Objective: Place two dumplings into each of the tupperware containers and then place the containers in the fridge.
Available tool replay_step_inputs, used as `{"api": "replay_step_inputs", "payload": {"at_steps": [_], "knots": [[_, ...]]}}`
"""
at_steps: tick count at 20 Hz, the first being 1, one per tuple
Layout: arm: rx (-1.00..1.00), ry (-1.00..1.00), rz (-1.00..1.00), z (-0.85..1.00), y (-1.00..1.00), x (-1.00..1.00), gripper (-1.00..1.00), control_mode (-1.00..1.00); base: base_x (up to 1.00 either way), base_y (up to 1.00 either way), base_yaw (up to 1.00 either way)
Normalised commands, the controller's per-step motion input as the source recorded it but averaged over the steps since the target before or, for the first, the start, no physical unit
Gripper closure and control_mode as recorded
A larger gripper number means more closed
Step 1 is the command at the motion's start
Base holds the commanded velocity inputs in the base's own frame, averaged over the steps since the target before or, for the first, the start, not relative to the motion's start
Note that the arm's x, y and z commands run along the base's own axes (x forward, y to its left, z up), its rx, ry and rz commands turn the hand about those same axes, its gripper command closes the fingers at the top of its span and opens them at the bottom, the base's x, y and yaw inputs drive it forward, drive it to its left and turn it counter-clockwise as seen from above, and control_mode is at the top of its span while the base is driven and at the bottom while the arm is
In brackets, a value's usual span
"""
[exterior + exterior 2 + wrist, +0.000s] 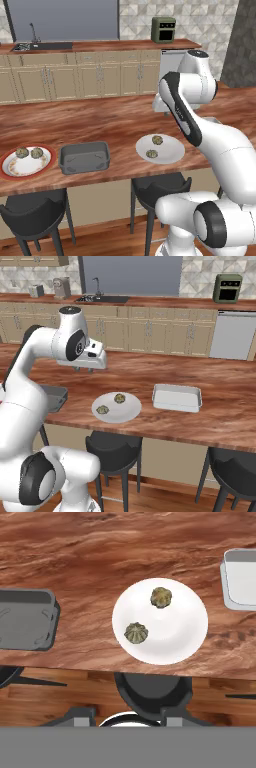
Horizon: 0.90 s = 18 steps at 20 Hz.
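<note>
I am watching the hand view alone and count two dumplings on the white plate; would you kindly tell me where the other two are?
Observer: Two more dumplings sit on a red-rimmed plate, left of the dark container.
Operator: Thank you. Is the pale container empty all the way across?
Observer: Yes, the pale container holds nothing.
Operator: And the dark one?
Observer: Empty too, seen whole from the left base view.

1. Bench [100, 120]: reddish-brown wood w/ strong grain, slight sheen.
2. White plate [192, 624]: smooth, glossy, ceramic-looking.
3. Dumplings [161, 597]: lumpy, ridged, matt, greenish-tan.
4. Dark grey container [84, 157]: smooth, matt, plastic-looking.
5. Pale grey container [177, 398]: smooth, faint sheen.
6. Red-rimmed plate [5, 161]: glossy rim.
7. Stools [157, 192]: dark, matt, plastic-looking.
8. Robot arm [225, 150]: white glossy shell, dark joints.
</note>
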Motion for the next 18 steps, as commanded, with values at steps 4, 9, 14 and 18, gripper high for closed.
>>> {"api": "replay_step_inputs", "payload": {"at_steps": [4,9,14,18], "knots": [[0.0,0.03,0.0,-0.36,0.05,-0.01,-1.0,-1.0,0.0,0.0,0.0],[0.0,0.12,0.0,-1.0,0.06,0.33,-1.0,-1.0,0.0,0.0,0.0],[0.0,0.05,0.0,-1.0,0.0,0.38,-1.0,-1.0,0.0,0.0,0.0],[0.0,0.0,0.0,-0.76,0.01,0.19,-1.0,-1.0,0.0,0.0,0.0]]}}
